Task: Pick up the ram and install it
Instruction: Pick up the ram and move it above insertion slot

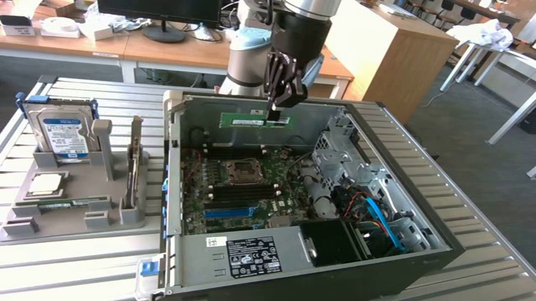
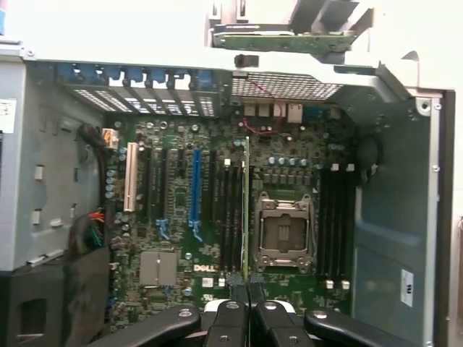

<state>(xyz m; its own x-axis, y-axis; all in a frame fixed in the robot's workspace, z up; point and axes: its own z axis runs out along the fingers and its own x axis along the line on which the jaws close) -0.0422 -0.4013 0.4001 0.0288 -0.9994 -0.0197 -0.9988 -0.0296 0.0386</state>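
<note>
The ram [image 1: 250, 119] is a long green stick with a white label, held level in the air above the open computer case [image 1: 435, 226], near its back wall. My gripper [image 1: 274, 115] is shut on the stick's end at the exterior view's right. In the wrist view the ram [image 2: 246, 210] shows edge-on as a thin line running out from between my fingertips [image 2: 236, 295]. It hangs over the motherboard [image 2: 181, 238], above the black memory slots [image 2: 230, 217] beside the processor socket [image 2: 283, 231].
A grey holder [image 1: 63, 222] at the exterior view's left carries a hard drive [image 1: 63, 135], a square processor chip [image 1: 46, 183], another green stick [image 1: 67, 203] and an upright card [image 1: 134, 166]. The power supply [image 1: 251, 254] and drive cage [image 1: 343, 157] line the case's edges.
</note>
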